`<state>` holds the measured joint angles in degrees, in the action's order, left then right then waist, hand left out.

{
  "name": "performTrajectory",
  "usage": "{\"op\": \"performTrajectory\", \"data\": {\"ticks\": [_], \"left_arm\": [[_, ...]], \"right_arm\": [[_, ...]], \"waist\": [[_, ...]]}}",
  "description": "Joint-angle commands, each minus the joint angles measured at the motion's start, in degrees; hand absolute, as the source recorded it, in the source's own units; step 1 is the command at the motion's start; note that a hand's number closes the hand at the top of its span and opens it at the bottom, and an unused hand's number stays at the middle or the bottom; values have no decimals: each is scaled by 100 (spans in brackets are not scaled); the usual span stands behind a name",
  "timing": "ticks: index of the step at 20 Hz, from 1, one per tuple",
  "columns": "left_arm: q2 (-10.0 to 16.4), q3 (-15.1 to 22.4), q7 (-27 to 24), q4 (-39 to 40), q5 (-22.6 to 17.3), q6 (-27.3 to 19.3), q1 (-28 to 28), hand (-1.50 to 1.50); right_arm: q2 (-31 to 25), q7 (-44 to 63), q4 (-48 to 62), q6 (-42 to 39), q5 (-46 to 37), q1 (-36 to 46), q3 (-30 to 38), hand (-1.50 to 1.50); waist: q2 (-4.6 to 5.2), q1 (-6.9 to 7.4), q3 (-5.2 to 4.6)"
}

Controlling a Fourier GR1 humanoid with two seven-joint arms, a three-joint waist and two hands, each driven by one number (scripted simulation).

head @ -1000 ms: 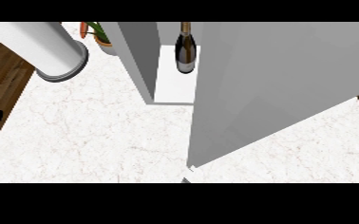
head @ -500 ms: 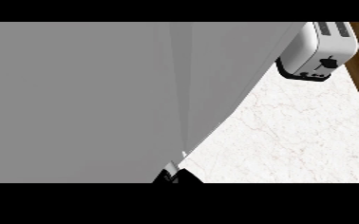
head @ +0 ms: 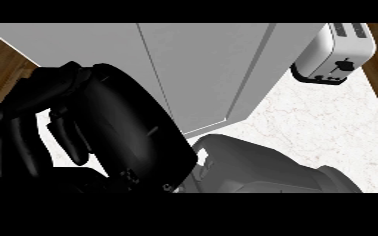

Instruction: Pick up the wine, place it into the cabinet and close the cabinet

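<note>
The grey cabinet (head: 207,70) is taking up most of the view, standing on the far part of the surface. Its door is still looking partly open, with thin seams running down the front. I am judging that the closing step is not yet at its end.

The right robot hand (head: 129,130) is filling the near left of the view, black and very close. I am taking it for the right one because its grey forearm (head: 251,165) is coming in right of the middle. It is too dark to show whether it is apart or together, so I cannot tell. Nothing is showing in its hold. The left robot hand is not appearing.

The pale marbled surface (head: 310,125) is showing to the right of the cabinet. A silver toaster (head: 332,50) is standing near its far right corner.

The wine is not showing anywhere. It is probably standing behind the partly open door, though that is only a guess.

A wine bottle is likely handling as heavy, stiff, smooth and breakable. Taking it round the body below the shoulder is seeming the safest hold.

No brand, label or writing is showing on anything here.
</note>
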<state>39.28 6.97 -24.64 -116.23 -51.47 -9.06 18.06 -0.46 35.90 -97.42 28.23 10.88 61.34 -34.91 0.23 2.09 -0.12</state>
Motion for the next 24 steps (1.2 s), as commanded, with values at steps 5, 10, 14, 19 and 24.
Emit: {"op": "performTrajectory", "data": {"ticks": [5,10,14,19,24], "left_arm": [[-177,-178,177,281,109,-17,-304,-150],[-352,-68,103,86,398,142,-23,-150],[-266,-264,450,367,196,90,-579,-150],[-294,-302,442,-176,278,107,-60,-150],[-473,-121,373,174,506,9,-337,-150]], "right_arm": [[36,-850,1936,-638,-123,939,832,150],[46,-1249,2957,-926,228,1186,1278,150],[-158,-2202,3680,-1462,290,878,1601,150],[-223,-2314,3899,-1534,156,833,1669,150],[-425,-2497,4172,-1536,-85,915,1676,150]], "waist": [[0,-108,7],[-11,-61,7],[40,-98,8],[-1,-24,10],[41,-93,2]]}}
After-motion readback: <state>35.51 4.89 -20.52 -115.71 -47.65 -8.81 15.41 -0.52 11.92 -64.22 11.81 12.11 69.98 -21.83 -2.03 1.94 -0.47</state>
